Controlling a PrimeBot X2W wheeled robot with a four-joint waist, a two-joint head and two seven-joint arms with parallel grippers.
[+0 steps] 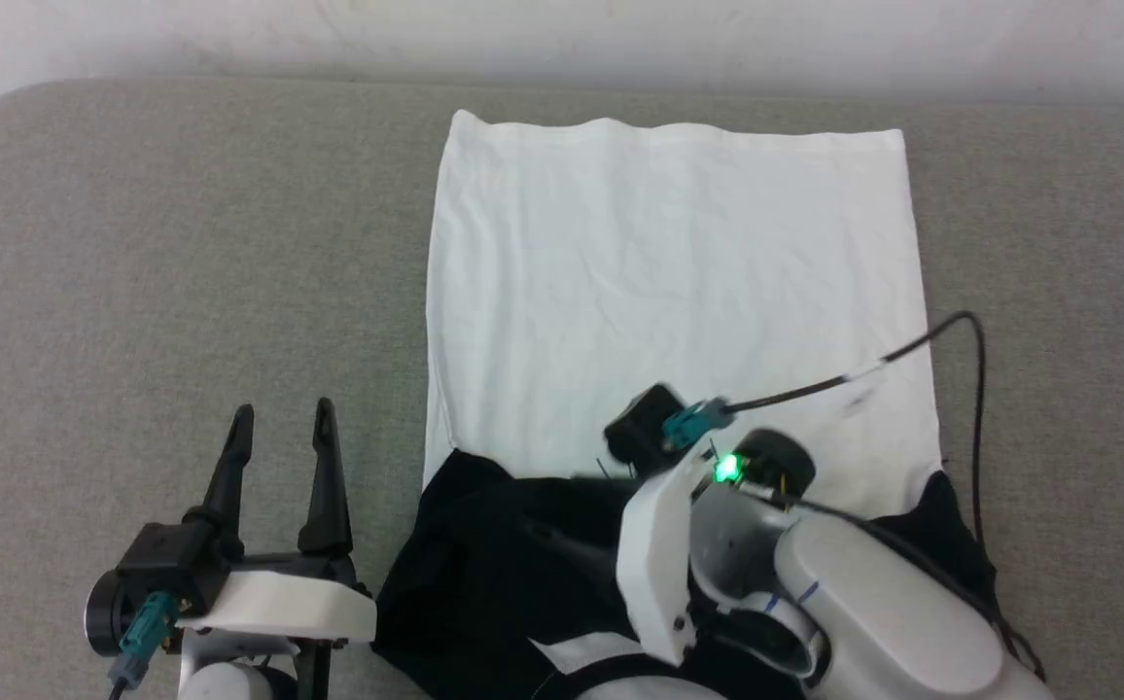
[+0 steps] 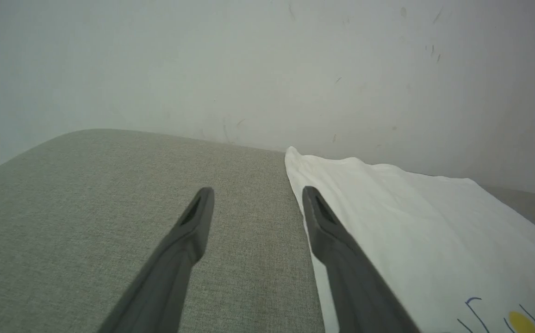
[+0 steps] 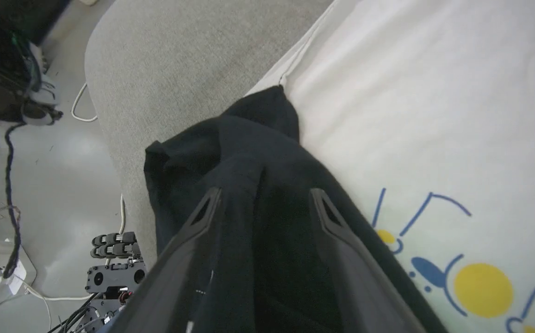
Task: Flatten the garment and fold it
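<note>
Grey cloth covers the soft pad [image 1: 183, 292] by the white wall [image 1: 562, 39]. The shirt [image 1: 669, 292] lies in the middle of the pad. Its white body is spread flat toward the wall and its black sleeves [image 1: 484, 564] are bunched at the near edge. The left claw [image 1: 280, 428] hangs over bare pad just left of the shirt, fingers spread, holding nothing. The right claw [image 3: 265, 194] is over the black bunch, fingers apart too, beside the yellow and blue print [image 3: 480, 289].
</note>
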